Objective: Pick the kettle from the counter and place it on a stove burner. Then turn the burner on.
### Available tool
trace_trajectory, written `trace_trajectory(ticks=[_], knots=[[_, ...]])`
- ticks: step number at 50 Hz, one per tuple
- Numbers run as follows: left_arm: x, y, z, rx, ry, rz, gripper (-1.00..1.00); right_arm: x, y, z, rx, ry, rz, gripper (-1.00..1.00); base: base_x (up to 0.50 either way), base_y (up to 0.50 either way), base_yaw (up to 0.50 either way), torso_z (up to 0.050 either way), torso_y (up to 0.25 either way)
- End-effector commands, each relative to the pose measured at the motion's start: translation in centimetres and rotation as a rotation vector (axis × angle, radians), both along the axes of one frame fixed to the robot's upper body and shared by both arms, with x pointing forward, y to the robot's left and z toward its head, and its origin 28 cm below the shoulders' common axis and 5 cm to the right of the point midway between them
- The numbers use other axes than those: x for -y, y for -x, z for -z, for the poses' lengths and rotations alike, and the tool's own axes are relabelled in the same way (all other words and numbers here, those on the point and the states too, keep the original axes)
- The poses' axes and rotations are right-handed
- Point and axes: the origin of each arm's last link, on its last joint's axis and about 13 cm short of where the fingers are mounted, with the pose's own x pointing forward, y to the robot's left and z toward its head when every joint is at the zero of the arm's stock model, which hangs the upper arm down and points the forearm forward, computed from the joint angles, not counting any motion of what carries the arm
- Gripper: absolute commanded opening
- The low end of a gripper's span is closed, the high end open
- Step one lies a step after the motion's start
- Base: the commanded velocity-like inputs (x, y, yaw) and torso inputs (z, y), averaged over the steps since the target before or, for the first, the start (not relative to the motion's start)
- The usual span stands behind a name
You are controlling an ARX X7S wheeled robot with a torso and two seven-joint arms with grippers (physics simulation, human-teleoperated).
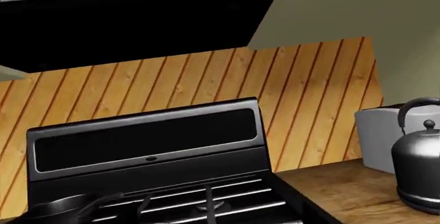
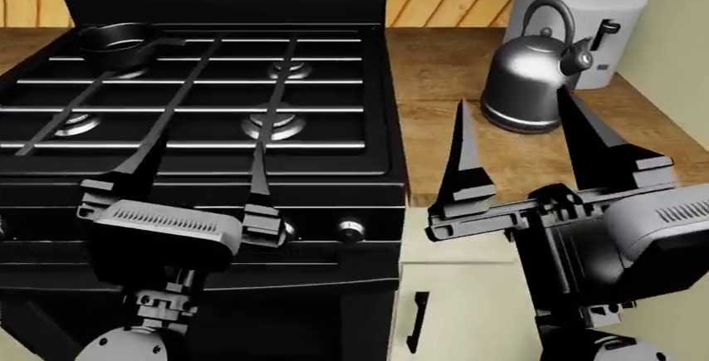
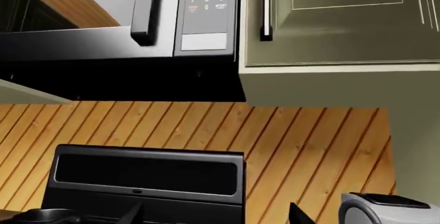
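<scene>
Running along the back wall was slanted orange wood panelling [image 3: 206, 131], with a dark microwave [image 3: 137, 23] and an olive-cream upper cabinet [image 3: 343, 23] above it. A brown wood-grain counter [image 2: 443, 87] flanked a black gas range [image 2: 199, 170] whose grate bars ran front to back over four silver-ringed burners; the near right stove burner [image 2: 274, 122] lay uncovered. A small black saucepan [image 2: 116, 41] sat on the far left burner. Silver-faced knobs [image 2: 351, 229] lined the range front.

The kettle [image 2: 532, 79] stood upright on the counter right of the range, just in front of a pale grey boxy appliance [image 2: 582, 12] and near or touching it. Its handle arched over the knobbed lid; the spout pointed right, toward the side wall, so its long axis ran roughly left to right in the head view.

The right gripper [image 2: 520, 141] hovered with fingers spread wide, tips aimed toward the kettle, just short of its base and apart from it. The left gripper [image 2: 199, 182] hung over the range's front edge, fingers likewise spread, holding nothing, well apart from the kettle.
</scene>
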Motion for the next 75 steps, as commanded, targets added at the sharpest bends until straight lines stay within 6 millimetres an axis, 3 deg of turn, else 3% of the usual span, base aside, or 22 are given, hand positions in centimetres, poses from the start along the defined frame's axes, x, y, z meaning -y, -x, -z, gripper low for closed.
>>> trace_trajectory(ticks=[1,40,43,49,56,65,75], knots=[[0.1,0.4,-0.9,0.034,-0.017,-0.003,1.00,-0.1,1.1,-1.0,0.058,0.012,-0.017,1.00,0.44,-0.35,0.00,0.000,0.000],[0.3,1.0,-1.4,0.067,-0.021,0.008,1.00,-0.1,2.7,-2.1,0.156,-0.014,-0.001,1.00,0.47,-0.30,0.00,0.000,0.000],[0.3,1.0,-1.4,0.068,-0.024,0.007,1.00,0.3,2.6,-3.1,0.073,-0.011,-0.036,1.00,0.00,0.00,0.00,0.000,0.000],[0.3,1.0,-1.5,0.069,-0.027,0.006,1.00,1.2,2.6,-8.6,-0.090,0.086,-0.022,1.00,0.00,0.00,0.00,0.000,0.000],[0.2,1.1,-1.5,0.068,-0.025,0.005,1.00,1.7,1.6,-13.5,-0.257,0.168,-0.061,1.00,0.00,0.00,0.00,0.000,0.000],[0.2,1.2,-1.6,0.065,-0.023,0.008,1.00,2.1,-0.1,-15.9,-0.439,0.303,-0.006,1.00,0.00,0.00,0.00,0.000,0.000],[0.1,1.5,-1.9,0.075,-0.014,0.007,1.00,2.3,-0.1,-17.1,-0.558,0.387,0.019,1.00,0.00,0.00,0.00,0.000,0.000]])
